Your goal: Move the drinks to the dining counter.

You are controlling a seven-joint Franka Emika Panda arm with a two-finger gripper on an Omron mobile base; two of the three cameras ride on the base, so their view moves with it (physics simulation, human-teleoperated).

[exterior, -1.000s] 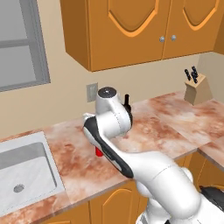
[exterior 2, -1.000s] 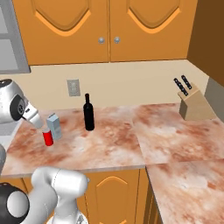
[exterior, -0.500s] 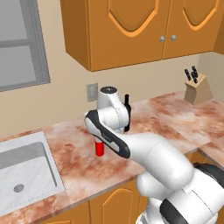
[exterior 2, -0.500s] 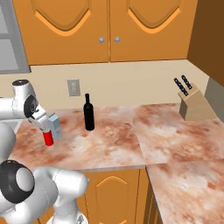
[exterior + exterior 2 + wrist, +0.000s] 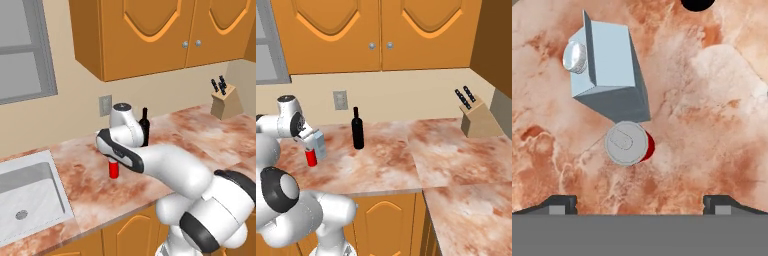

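Hand view: end effector (image 5: 640, 202) released above can (image 5: 626, 143), touching carton (image 5: 607, 65).

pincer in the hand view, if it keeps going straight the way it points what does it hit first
Most likely the red can, which stands upright almost midway ahead of the open pincer. The carton sits just beyond it, off to one side. Depth is hard to judge.

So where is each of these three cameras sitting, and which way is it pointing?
Left base view: behind the arm's left, looking over the white arm at the marble counter.
Right base view: behind its right, same counter, arm at left.
Hand view: on the hand, looking straight down; open claw at bottom.
All share the red can.
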